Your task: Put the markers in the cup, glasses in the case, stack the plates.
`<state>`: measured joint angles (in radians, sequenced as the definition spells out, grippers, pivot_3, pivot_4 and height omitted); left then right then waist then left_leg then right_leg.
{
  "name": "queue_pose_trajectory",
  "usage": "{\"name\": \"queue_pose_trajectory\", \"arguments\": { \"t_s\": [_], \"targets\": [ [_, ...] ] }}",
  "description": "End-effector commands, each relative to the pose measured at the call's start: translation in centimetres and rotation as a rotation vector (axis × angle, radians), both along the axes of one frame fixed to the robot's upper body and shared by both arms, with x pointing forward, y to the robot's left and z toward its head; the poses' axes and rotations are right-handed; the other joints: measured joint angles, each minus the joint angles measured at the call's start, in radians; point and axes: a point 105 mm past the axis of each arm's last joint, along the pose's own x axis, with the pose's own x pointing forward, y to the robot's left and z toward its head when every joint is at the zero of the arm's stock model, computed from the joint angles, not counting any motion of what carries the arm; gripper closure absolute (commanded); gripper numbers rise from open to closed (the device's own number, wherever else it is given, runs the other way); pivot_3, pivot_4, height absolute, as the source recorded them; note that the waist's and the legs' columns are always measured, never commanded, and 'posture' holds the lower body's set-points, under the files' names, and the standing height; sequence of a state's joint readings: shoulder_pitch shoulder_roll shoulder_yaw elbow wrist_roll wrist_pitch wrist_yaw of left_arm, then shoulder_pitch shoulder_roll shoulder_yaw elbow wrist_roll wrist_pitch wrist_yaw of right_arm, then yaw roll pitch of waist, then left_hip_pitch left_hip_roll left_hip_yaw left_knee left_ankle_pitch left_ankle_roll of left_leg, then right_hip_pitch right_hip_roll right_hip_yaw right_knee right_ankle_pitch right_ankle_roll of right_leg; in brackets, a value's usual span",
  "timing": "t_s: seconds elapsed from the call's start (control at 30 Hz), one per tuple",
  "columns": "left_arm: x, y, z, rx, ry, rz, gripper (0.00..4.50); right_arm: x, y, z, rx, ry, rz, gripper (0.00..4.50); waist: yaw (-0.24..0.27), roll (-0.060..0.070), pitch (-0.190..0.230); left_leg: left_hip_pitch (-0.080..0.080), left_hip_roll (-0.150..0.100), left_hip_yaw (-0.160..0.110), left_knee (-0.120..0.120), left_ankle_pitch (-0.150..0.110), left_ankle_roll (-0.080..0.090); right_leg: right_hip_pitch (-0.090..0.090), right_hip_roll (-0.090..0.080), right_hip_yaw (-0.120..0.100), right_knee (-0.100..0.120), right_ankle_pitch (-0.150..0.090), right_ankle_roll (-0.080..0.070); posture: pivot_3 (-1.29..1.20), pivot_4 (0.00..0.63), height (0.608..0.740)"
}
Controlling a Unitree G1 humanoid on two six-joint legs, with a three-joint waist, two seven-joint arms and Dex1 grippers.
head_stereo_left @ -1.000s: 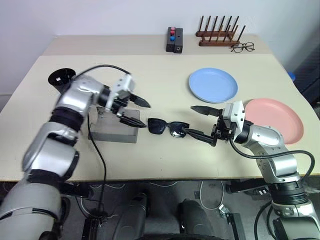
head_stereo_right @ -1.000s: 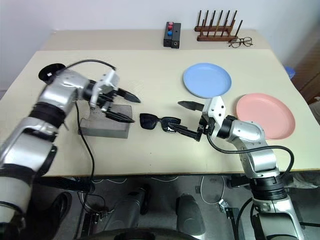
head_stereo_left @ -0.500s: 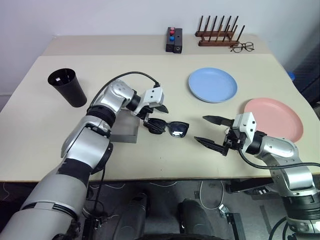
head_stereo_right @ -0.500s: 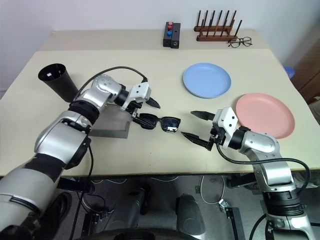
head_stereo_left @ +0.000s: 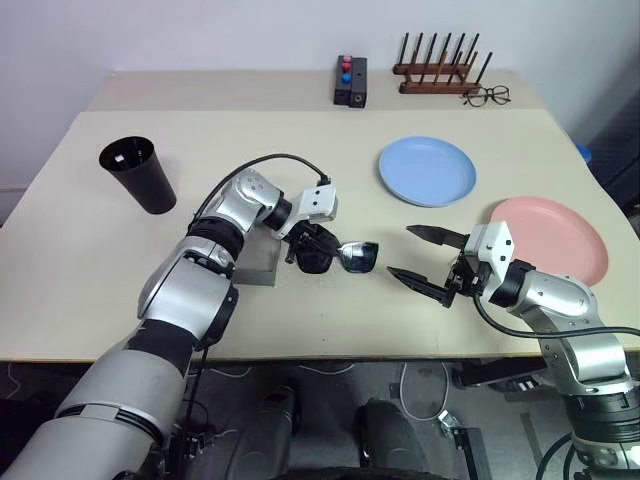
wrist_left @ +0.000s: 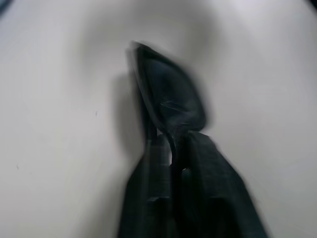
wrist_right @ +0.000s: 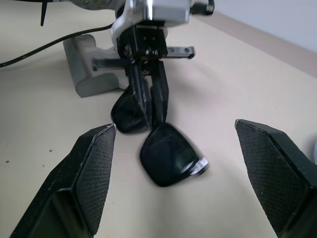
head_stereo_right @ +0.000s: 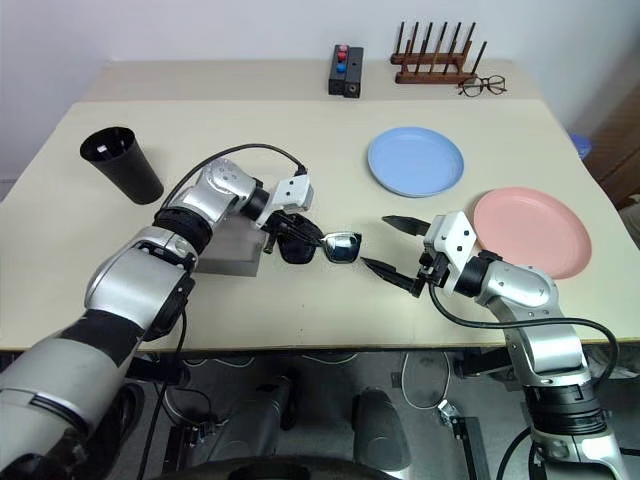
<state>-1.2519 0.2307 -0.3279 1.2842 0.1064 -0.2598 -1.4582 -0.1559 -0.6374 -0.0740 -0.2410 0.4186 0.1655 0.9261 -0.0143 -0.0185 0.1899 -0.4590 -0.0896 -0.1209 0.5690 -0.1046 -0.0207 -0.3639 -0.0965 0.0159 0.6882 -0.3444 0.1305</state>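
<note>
Far left on the beige table (head_stereo_left: 300, 130), the tall matte black tapered cup (head_stereo_left: 137, 174) stands upright, well apart from the rest. Moving across, the flat grey rectangular fabric case (head_stereo_right: 232, 252) lies on the tabletop, partly behind the left arm. Just beside the case, the left gripper (head_stereo_left: 313, 246) has its two black fingers pinched tight on the black-framed sunglasses with dark lenses (head_stereo_left: 340, 257), gripping them around the bridge between the lenses. In the right wrist view those fingers (wrist_right: 159, 94) come down over the frame, one lens (wrist_right: 169, 152) tipped toward the camera and catching a glint. The sunglasses sit at the table surface; whether they rest on it or are lifted clear, I cannot tell.

Next along, the right gripper (head_stereo_left: 427, 258) hovers near the sunglasses, apart from them, jaws spread wide and holding nothing. Behind it lies the round light blue plate (head_stereo_left: 427, 170), flat on the table. Furthest right, the round salmon pink plate (head_stereo_left: 560, 235) lies separately beside the right arm, the two plates unstacked.
</note>
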Motion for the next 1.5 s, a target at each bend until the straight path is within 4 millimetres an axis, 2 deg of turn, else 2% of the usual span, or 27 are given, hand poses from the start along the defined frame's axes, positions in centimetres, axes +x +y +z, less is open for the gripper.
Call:
{"name": "queue_pose_trajectory", "arguments": {
  "t_s": [0.03,0.13,0.23,0.43,0.7,0.93,1.03,1.3,1.5],
  "targets": [
    [0.0,0.4,-0.9,0.035,0.016,0.019,4.48,0.1,0.7,1.3,0.013,-0.062,0.021,0.58,0.0,0.0,0.0,0.0,0.0,-0.001,0.002,0.0,0.0,0.001,0.0,-0.001,0.0,0.0,0.0,0.0,0.15,0.74],
    [-0.2,0.5,-0.4,0.021,0.053,0.013,4.48,0.3,0.7,1.3,0.013,-0.063,0.022,0.58,-0.001,0.0,0.0,0.0,0.0,-0.003,0.005,-0.001,0.001,0.003,0.0,-0.002,0.0,0.0,0.0,0.0,0.15,0.74],
    [-0.4,0.5,1.0,-0.022,0.142,0.015,4.48,0.4,0.9,1.4,0.017,-0.065,0.028,0.58,-0.003,0.0,0.0,-0.001,0.0,-0.004,0.005,-0.001,0.001,0.003,0.0,-0.003,-0.001,0.0,0.0,0.0,0.15,0.74],
    [0.3,1.5,5.3,-0.108,0.199,0.085,4.48,0.5,1.2,1.4,0.019,-0.067,0.039,0.58,-0.007,0.0,0.001,-0.003,0.0,-0.004,0.005,-0.001,0.001,0.0,0.001,-0.003,0.0,0.0,0.0,0.0,0.15,0.74],
    [0.9,5.4,7.9,-0.093,0.14,0.166,4.48,0.8,1.4,1.4,0.02,-0.07,0.053,0.58,-0.005,0.0,0.001,-0.004,0.0,-0.005,0.005,-0.001,0.001,0.0,0.001,-0.003,0.0,0.0,0.001,0.0,0.15,0.74],
    [-0.1,9.6,10.0,-0.131,0.124,0.207,4.48,0.8,1.9,1.3,0.025,-0.065,0.075,0.58,-0.007,0.001,0.001,-0.004,0.0,-0.005,0.005,-0.001,0.001,-0.001,0.0,-0.003,0.0,0.0,0.0,0.0,0.15,0.74],
    [-0.9,11.2,10.3,-0.129,0.146,0.226,4.48,0.7,1.9,1.2,0.024,-0.064,0.077,0.58,-0.007,0.001,0.001,-0.004,0.0,-0.005,0.004,-0.001,0.001,-0.001,0.0,-0.002,0.0,0.0,0.0,0.0,0.15,0.74],
    [-3.3,15.5,8.7,-0.046,0.112,0.209,4.48,0.9,2.0,1.4,0.03,-0.061,0.088,0.58,-0.002,0.001,0.002,-0.004,0.0,-0.005,0.004,-0.002,0.001,-0.006,0.0,0.0,0.0,0.0,-0.001,0.0,0.15,0.74],
    [-4.0,18.4,6.5,0.013,0.071,0.232,4.48,0.6,2.1,1.2,0.025,-0.049,0.107,0.58,-0.001,0.001,0.002,-0.004,0.0,-0.004,0.004,-0.002,0.001,-0.007,-0.001,0.0,0.0,0.0,-0.001,0.0,0.15,0.74]
  ]
}}
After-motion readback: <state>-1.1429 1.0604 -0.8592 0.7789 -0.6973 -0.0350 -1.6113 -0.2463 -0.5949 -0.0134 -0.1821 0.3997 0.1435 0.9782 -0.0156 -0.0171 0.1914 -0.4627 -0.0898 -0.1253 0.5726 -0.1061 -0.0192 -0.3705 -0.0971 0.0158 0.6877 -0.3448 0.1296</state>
